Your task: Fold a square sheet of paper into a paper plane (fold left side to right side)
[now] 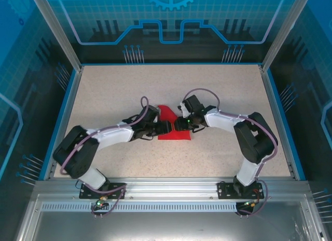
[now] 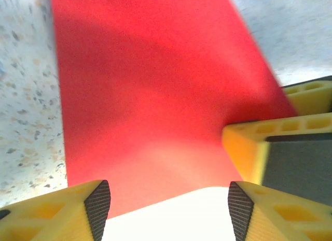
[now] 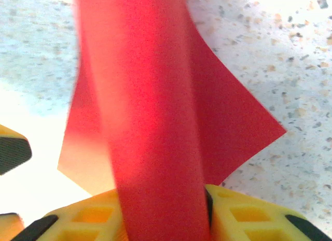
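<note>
The square sheet of paper (image 1: 174, 131) is bright red and lies mid-table, with one part lifted into a flap (image 1: 167, 113). My right gripper (image 1: 181, 123) is closing on the sheet. In the right wrist view a red strip (image 3: 155, 122) rises between its yellow fingers (image 3: 249, 215). My left gripper (image 1: 165, 128) is at the sheet's left edge, open. Its dark pads (image 2: 98, 207) stand wide apart with nothing between them, and the red sheet (image 2: 155, 85) stretches ahead. The right gripper's yellow fingers (image 2: 280, 142) touch the sheet's right side there.
The speckled beige tabletop (image 1: 114, 90) is bounded by blue rails (image 1: 61, 119) and transparent walls. The two arms meet nose to nose over the paper. A tip of the left gripper's finger (image 3: 11, 152) shows at the left of the right wrist view.
</note>
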Robot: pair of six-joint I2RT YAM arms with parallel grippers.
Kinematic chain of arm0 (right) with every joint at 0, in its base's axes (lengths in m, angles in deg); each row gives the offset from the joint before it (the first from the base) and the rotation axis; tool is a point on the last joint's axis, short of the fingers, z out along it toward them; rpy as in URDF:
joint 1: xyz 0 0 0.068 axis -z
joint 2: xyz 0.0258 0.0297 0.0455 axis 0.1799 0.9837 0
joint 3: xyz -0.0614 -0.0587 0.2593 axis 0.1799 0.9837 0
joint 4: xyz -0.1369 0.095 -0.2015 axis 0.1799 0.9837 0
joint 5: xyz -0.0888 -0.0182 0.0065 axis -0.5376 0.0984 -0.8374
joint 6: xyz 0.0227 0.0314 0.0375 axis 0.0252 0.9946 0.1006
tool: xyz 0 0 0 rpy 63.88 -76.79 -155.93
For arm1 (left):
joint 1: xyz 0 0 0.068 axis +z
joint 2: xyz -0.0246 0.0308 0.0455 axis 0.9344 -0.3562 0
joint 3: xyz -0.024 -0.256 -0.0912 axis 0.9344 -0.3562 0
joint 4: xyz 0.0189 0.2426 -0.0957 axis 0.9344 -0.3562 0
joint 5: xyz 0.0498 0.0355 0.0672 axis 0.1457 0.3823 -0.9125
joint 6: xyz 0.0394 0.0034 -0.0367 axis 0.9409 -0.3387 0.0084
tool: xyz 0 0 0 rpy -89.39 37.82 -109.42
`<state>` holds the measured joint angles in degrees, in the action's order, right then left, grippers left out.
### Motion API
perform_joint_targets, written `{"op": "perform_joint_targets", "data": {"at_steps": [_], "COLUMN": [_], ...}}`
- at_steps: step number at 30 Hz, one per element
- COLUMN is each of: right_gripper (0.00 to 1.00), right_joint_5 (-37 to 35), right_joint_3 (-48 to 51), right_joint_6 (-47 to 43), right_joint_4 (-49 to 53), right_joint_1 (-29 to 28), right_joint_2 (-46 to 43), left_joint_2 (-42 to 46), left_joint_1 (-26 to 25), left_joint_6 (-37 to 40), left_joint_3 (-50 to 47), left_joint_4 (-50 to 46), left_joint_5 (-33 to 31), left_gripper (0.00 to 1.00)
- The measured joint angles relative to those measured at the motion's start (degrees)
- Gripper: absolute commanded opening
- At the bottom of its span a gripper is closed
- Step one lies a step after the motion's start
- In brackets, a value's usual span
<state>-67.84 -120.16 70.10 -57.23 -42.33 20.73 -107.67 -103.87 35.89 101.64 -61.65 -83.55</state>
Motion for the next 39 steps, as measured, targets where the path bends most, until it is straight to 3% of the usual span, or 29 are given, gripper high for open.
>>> {"op": "perform_joint_targets", "data": {"at_steps": [11, 15, 25, 28, 35, 39], "right_gripper": [0.31, 0.31, 0.31, 0.31, 0.33, 0.45], "right_joint_5": [18.0, 26.1, 38.8, 40.0, 39.4, 36.3], "right_joint_3": [9.9, 10.8, 11.6, 12.2, 12.5, 12.7], "right_joint_6": [1.5, 2.9, 9.6, 11.2, 12.2, 11.0], "right_joint_4": [-8.9, -10.5, -14.8, -15.8, -15.7, -12.7], "right_joint_1": [7.3, 10.0, 10.1, 9.0, 8.0, 8.0], "right_joint_2": [-17.2, -23.3, -31.8, -32.4, -32.5, -33.8], "left_joint_2": [26.5, 33.8, 33.7, 31.6, 28.4, 27.2], "left_joint_1": [8.4, 10.0, 10.2, 10.2, 9.6, 9.4], "left_joint_6": [3.3, 3.3, 1.7, 0.1, -1.9, -1.7], "left_joint_3": [-9.7, -11.7, -11.9, -11.9, -11.8, -11.6], "left_joint_4": [1.7, 4.5, 13.4, 16.0, 19.4, 19.3], "left_joint_5": [7.4, 11.4, 21.4, 23.8, 27.0, 27.1], "left_gripper": [0.94, 0.99, 0.98, 0.86, 0.20, 0.01]}}
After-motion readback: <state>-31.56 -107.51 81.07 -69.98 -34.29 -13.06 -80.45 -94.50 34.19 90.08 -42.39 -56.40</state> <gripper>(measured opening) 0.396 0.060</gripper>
